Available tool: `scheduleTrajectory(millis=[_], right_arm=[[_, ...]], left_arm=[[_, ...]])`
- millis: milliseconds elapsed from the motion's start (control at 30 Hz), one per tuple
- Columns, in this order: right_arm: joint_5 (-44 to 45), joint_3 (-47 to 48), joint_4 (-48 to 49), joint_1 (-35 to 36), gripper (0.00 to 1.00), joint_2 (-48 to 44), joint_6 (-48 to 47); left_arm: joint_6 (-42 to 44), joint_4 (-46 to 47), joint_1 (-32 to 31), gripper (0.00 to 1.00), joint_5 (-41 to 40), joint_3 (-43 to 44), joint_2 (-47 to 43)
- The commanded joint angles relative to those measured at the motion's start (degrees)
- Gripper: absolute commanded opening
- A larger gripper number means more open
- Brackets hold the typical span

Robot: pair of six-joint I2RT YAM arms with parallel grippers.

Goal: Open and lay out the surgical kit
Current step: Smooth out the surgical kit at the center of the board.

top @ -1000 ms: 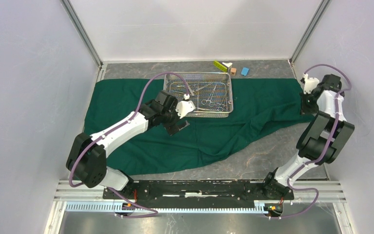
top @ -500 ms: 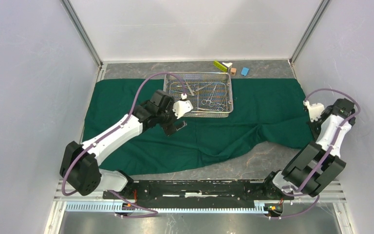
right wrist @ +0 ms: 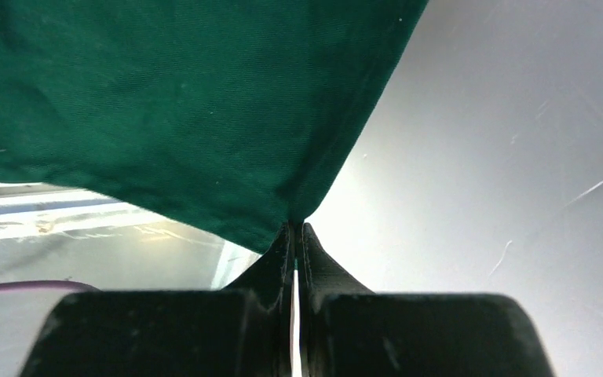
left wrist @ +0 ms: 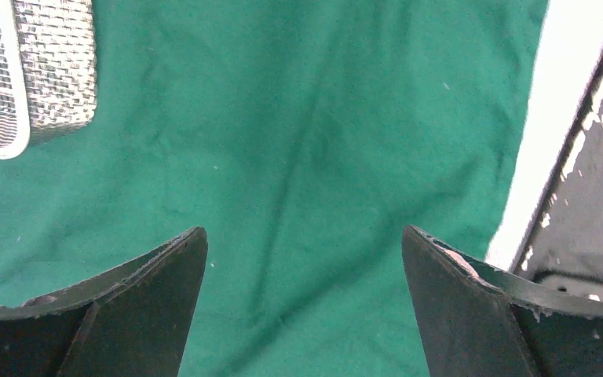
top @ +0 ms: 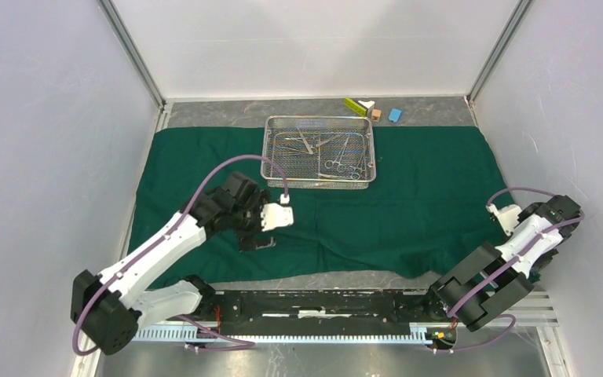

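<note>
- One dark green drape (top: 408, 188) lies opened across the grey table (top: 345, 279). In the last second its near-right part, which had been folded back on a diagonal, has been drawn out toward the near right, so more of the table is now covered.
- On the far middle of the drape sits the wire-mesh tray (top: 265, 153), unmoved, with the ring-handled clamps (top: 344, 163) and tweezers (top: 306, 143) heaped inside it.
- At the near right edge, the right gripper (right wrist: 296, 228) is pinched tight on the drape's corner (right wrist: 294, 208), and the cloth fans away from its tips. It has travelled from far right to near right, carrying that corner.
- Near and left of the tray, the left gripper (left wrist: 302, 236) stands fully parted and empty above bare drape. It has drawn back from the tray's near-left corner.
- Judged from this layout, the unfolding is nearly complete; the near edge is uneven, and no instrument has yet been laid out.
- Beyond the tray, off the drape, three small blocks (top: 376, 115) lie on the far table: yellow-green, brown and blue.
</note>
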Motion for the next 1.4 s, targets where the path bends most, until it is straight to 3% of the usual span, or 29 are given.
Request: scheduleTrajectory(millis=[0,233,400,467,600,833,967,1100,1267,1367], right_arm=[[2.54,-1.52,1.14,-2.25,0.00,-1.72,-9.76],[5.11,-2.74,4.37,-4.11,0.00,-1.42,-14.81],[2.39,0.12,4.25,-4.25,0.00,1.83,-12.96],[0.28,2.42,3.67,-4.25,0.09,3.89,-11.12],[-7.58,9.56,-1.66,-4.10,0.40,8.02,-7.75],[-21.12,17.04,-10.65,0.90,0.66,11.09,-2.84],[-22.68,15.17,-8.91,6.02,0.66,9.93,0.94],[-22.50,13.37,-7.16,9.50,0.66,9.97,3.35],[-21.94,12.38,-6.65,10.23,0.64,11.12,3.93],[-21.75,11.70,-6.34,10.20,0.64,10.99,3.72]], left_arm=[[10.88,-7.45,-0.27,0.99,3.78,-2.17,-6.31],[15.01,-13.18,-0.44,0.98,7.01,-1.74,-9.99],[18.13,-15.52,-0.49,0.97,6.25,-2.21,-8.93],[19.17,-16.43,-0.57,0.97,6.08,-2.33,-8.12],[20.03,-17.01,-1.11,0.95,6.40,-2.87,-5.88],[20.38,-16.99,-5.54,0.87,6.27,-5.49,-1.74],[17.45,-15.47,-9.23,0.79,5.23,-7.00,0.92],[16.28,-11.75,-12.13,0.78,2.41,-10.05,3.29],[16.08,-7.94,-12.65,0.76,0.21,-12.53,6.56],[15.92,-6.37,-12.83,0.69,-0.86,-14.03,8.22]])
